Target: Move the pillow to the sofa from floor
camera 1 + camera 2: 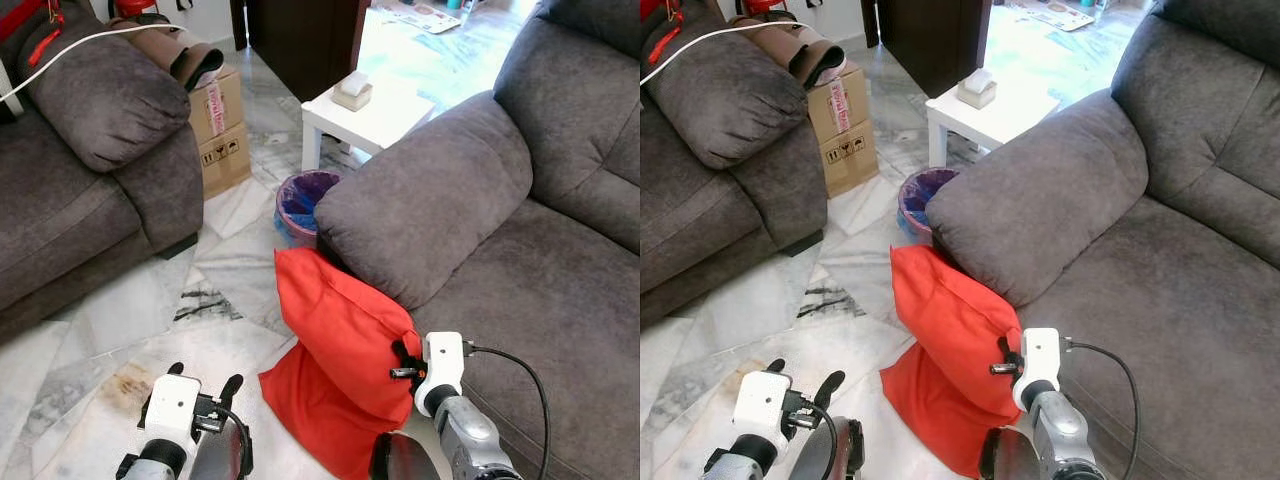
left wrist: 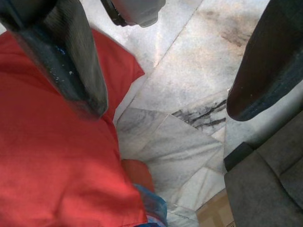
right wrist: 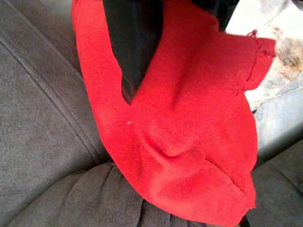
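Observation:
A red pillow (image 1: 340, 340) stands on the marble floor, leaning against the front of the grey sofa (image 1: 530, 300) just below its armrest (image 1: 430, 190). My right gripper (image 3: 170, 52) is at the pillow's upper right edge, beside the sofa seat. It is shut on the pillow's fabric (image 3: 189, 142), which bunches around one black finger (image 3: 132, 47). My left gripper (image 2: 165, 106) hovers open over the floor to the pillow's left. Its two fingers (image 2: 71, 61) are spread wide, one overlapping the red cloth (image 2: 47, 156).
A small bin with a blue liner (image 1: 305, 200) stands right behind the pillow. Beyond it is a white side table (image 1: 370, 115). A second grey sofa (image 1: 80, 180) and a cardboard box (image 1: 222, 120) are on the left. Bare marble floor (image 1: 220, 270) lies between the sofas.

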Robot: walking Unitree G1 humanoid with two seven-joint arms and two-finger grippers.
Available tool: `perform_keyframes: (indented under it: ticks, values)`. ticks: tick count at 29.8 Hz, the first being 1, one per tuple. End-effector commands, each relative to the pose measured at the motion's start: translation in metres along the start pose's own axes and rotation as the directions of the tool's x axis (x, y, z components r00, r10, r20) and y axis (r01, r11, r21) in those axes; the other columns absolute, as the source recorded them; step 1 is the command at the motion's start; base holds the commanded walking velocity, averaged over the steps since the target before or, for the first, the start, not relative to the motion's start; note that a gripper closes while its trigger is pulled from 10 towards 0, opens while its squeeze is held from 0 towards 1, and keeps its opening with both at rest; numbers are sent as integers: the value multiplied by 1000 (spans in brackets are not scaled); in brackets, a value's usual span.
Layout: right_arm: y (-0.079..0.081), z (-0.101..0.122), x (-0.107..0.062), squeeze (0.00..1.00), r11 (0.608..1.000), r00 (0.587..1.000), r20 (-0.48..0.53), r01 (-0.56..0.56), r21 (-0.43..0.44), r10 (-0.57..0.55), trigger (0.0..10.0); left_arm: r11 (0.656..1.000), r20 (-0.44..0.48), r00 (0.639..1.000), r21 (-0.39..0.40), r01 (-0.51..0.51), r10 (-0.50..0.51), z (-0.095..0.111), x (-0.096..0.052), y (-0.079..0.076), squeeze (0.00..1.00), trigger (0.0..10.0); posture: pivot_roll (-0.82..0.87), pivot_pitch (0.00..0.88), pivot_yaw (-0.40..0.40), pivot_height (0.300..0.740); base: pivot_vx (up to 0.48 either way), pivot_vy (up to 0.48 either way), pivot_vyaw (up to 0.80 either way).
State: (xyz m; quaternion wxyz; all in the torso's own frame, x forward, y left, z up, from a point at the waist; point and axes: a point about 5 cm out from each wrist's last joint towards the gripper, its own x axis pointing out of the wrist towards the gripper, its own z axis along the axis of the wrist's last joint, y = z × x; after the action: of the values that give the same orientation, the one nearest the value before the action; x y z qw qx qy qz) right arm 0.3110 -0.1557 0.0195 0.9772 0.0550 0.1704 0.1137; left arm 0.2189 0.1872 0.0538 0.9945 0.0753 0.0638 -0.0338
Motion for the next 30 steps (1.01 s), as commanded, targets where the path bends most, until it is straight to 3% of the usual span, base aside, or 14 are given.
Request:
perform_keyframes:
  ticks: [1,25,30]
  values:
    - [0,-9,-3,0,1000,999,-35,5,8,-5,0,1000,-23,1000,6,-6,6,-6,-1,2,0,10000,216,185,-79,607,0,0,0]
    - [-10,-26,-21,0,999,999,12,46,29,-46,0,999,-19,999,-15,34,-34,-8,30,2,0,10000,93,76,-6,607,0,0,0]
    - [-16,-28,-25,0,994,993,30,111,25,-111,0,997,-16,997,-16,71,-71,-6,40,-1,0,10000,58,60,26,607,0,0,0]
